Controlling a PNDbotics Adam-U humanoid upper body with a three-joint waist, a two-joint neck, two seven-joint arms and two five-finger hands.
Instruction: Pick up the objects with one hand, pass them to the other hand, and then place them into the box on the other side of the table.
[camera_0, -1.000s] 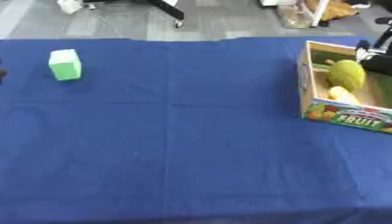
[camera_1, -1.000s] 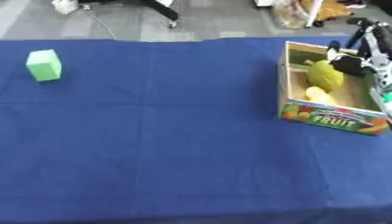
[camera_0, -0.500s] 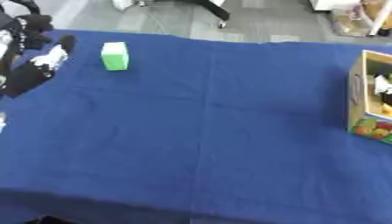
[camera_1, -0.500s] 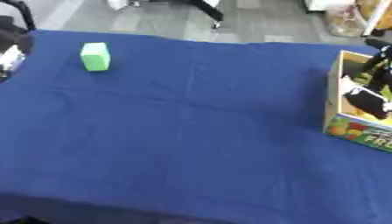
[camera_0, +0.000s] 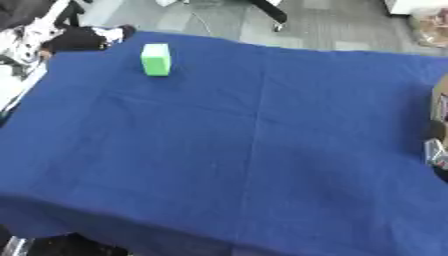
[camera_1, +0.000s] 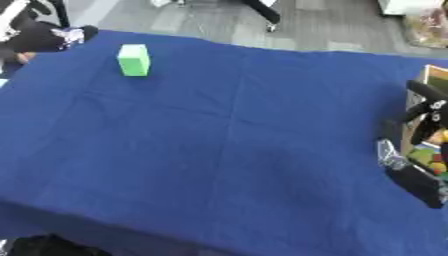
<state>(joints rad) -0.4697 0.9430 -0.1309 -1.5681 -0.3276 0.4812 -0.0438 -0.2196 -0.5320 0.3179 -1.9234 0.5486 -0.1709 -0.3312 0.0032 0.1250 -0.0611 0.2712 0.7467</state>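
box (camera_1: 430, 80) cut off by right edge, only a corner shows. right hand (camera_1: 411, 150) blurred & partly out of frame, fingers unclear. left hand (camera_0: 83, 37) blurred at top-left edge, pose unclear.

head stereo pair | looking down | both share blue table (camera_0: 262, 150)

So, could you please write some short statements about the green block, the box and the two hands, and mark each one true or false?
1. The green block stands on the blue tablecloth. True.
2. The left hand is holding the green block. False: it is beside the block, apart from it.
3. The right hand shows beside the box. True.
4. The box is at the table's left edge. False: it is at the right edge.
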